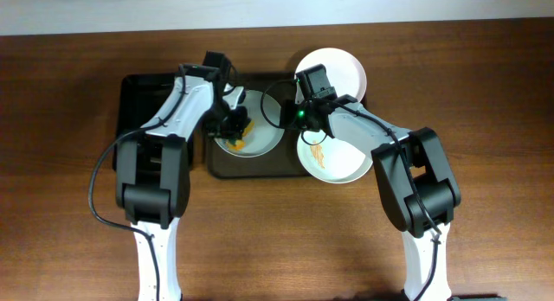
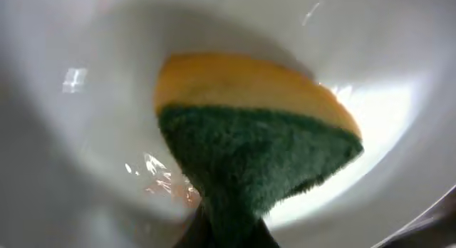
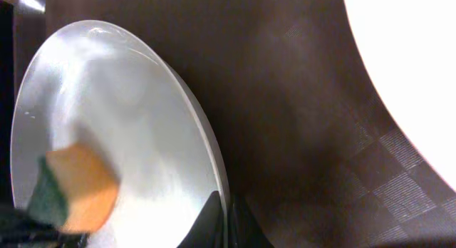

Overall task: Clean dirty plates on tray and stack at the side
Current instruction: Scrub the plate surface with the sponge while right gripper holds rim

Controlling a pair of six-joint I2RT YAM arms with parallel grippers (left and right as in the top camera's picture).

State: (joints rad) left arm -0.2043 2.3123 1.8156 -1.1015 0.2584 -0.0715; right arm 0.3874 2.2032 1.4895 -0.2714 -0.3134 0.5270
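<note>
A white plate (image 1: 260,138) lies on the left half of the brown tray (image 1: 260,169). My left gripper (image 1: 232,126) is shut on a yellow-and-green sponge (image 2: 256,141) and presses it into this plate (image 2: 85,134), next to an orange-brown smear (image 2: 171,185). My right gripper (image 3: 224,223) is shut on the same plate's right rim (image 3: 128,134) and shows in the overhead view (image 1: 284,119). A second plate (image 1: 338,163) with an orange smear overhangs the tray's front right corner. A third plate (image 1: 342,69) sits at the tray's back right.
A smaller glossy black tray (image 1: 130,93) stands just left of the brown tray, under my left arm. The sponge (image 3: 75,187) and the brown tray floor (image 3: 299,134) show in the right wrist view, with another white plate (image 3: 413,63) at its right edge.
</note>
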